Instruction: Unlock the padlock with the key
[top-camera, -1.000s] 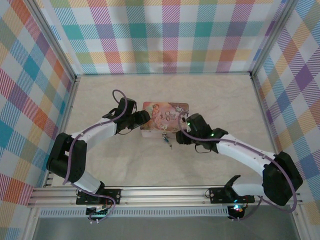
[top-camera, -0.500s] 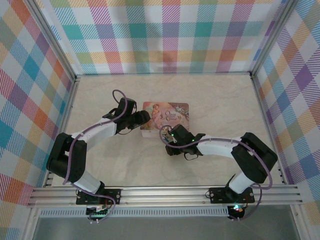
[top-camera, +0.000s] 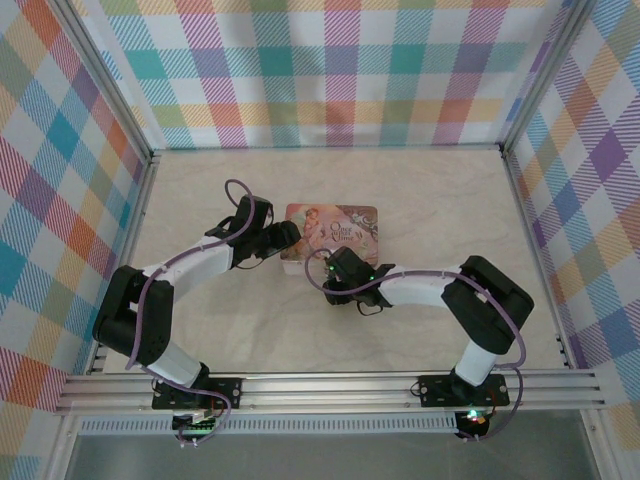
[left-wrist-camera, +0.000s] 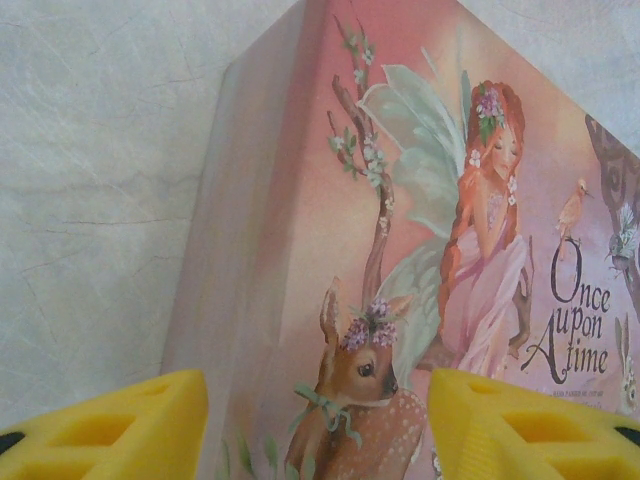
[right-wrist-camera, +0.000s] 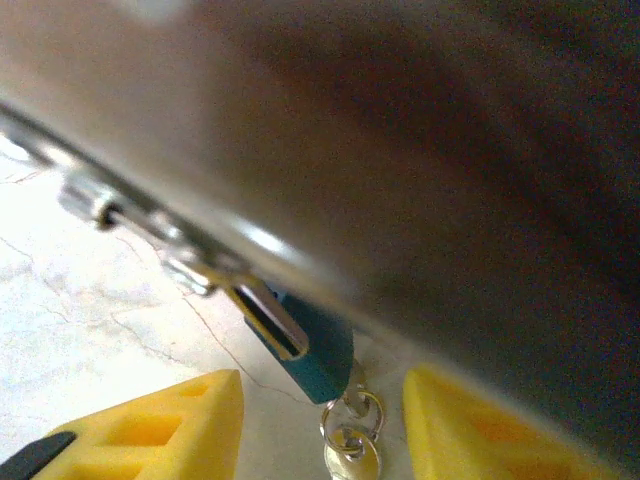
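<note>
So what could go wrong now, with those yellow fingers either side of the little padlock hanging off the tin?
The key sits in the bottom of the padlock, a ring hanging from it, between the right tool's open fingers; closing might pinch the ring or lock instead, or knock the key away.
The left tool straddles just one corner of the tin, so a nudge could swivel the tin.

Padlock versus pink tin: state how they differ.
The padlock is tiny and plain teal; the pink tin is far larger, printed with a fairy. The padlock hooks onto the tin's latch, key ring beneath; the tin lies flat on the table. They are joined at that latch.
</note>
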